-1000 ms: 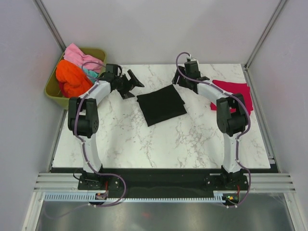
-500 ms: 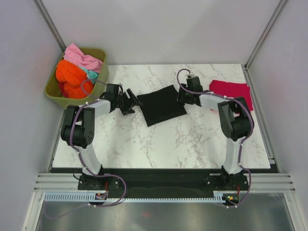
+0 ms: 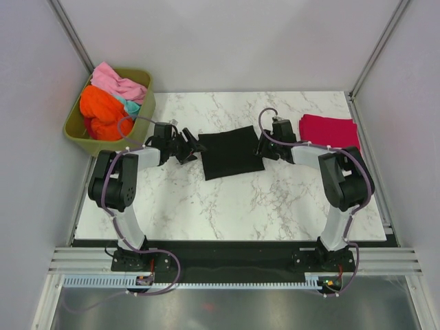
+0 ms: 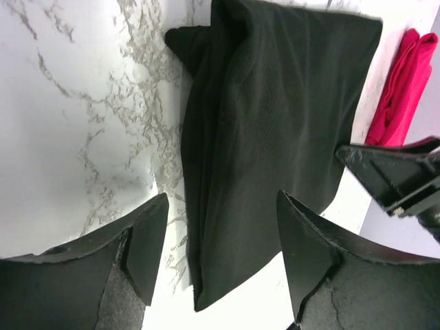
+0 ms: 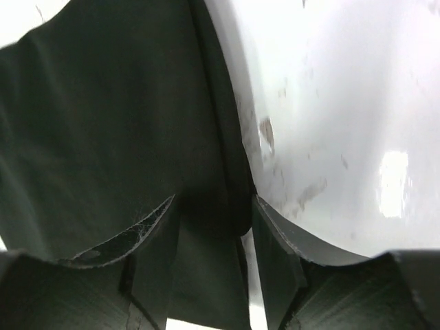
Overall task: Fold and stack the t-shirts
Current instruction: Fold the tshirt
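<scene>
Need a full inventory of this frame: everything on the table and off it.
black t-shirt: 1, black, folded, mid-table between the grippers
red t-shirt: 1, crimson, folded, far right of the table
orange t-shirt: 1, orange, bunched in the tub
pink t-shirt: 1, pink, at the tub's far end
teal t-shirt: 1, teal, mostly buried in the tub
tub: 1, olive green, beside the table's far left corner
table: 1, white marble
left gripper: 1, black, open, at the black t-shirt's left edge
right gripper: 1, black, fingers apart astride the black t-shirt's right edge
</scene>
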Motion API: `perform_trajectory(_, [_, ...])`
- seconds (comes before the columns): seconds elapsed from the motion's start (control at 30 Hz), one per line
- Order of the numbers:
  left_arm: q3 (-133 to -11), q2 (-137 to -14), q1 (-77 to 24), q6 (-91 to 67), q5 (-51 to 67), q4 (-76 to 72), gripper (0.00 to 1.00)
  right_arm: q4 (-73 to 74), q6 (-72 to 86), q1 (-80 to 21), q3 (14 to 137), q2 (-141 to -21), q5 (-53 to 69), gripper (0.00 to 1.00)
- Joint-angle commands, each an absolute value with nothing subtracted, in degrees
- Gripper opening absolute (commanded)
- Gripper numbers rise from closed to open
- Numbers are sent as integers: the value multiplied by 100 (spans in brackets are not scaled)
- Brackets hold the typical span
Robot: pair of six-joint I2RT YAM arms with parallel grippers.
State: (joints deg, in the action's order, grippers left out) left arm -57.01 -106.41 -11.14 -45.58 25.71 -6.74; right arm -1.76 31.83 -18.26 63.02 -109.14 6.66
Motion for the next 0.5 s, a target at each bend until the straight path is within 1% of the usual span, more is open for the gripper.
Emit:
perform_trajectory(0.0, [-5634, -10512, -1143, -4615, 2488, -1177, 72, -360, 3305, -1828, 5855, -10320, 818, 54])
perform_trajectory(0.03, [-5590, -10512, -1151, -4606, 2453, -1239, 75, -352, 3287, -1828, 5810, -10214, 730, 57])
perform_trajectory(0.07, [-5564, -10512, -1143, -4614, 2374, -1283, 80, -317, 3244, -1828, 5740, -10013, 442, 64])
perform_trajectory(0.1, [-5555, -10494, -1143, -4632, 2338, -1274, 95, -264, 3217, -1828, 5713, -9932, 265, 67])
perform_trajectory(0.13, [-5555, -10485, -1134, -4658, 2277, -1222, 100, -246, 3191, -1811, 5704, -9862, 133, 69])
perform_trajectory(0.17, [-5555, -10477, -1125, -4693, 2207, -1178, 100, -211, 3182, -1811, 5687, -9800, -129, 74])
perform_trajectory(0.23, [-5555, -10407, -1072, -4798, 1970, -1038, 100, -141, 3155, -1749, 5678, -9642, -333, 77])
perform_trajectory(0.27, [-5546, -10371, -1037, -4799, 1864, -950, 100, -115, 3173, -1732, 5643, -9511, -482, 83])
perform_trajectory(0.3, [-5528, -10354, -1020, -4755, 1881, -967, 100, -88, 3208, -1697, 5616, -9449, -701, 87])
perform_trajectory(0.37, [-5528, -10275, -1011, -4667, 1968, -1080, 100, -114, 3331, -1670, 5564, -9291, -931, 98])
perform_trajectory(0.43, [-5520, -10292, -1011, -4641, 1995, -1151, 98, -290, 3305, -1661, 5633, -9334, -704, 98])
perform_trajectory(0.47, [-5528, -10318, -1011, -4632, 2013, -1212, 93, -299, 3305, -1661, 5817, -9499, -607, 94])
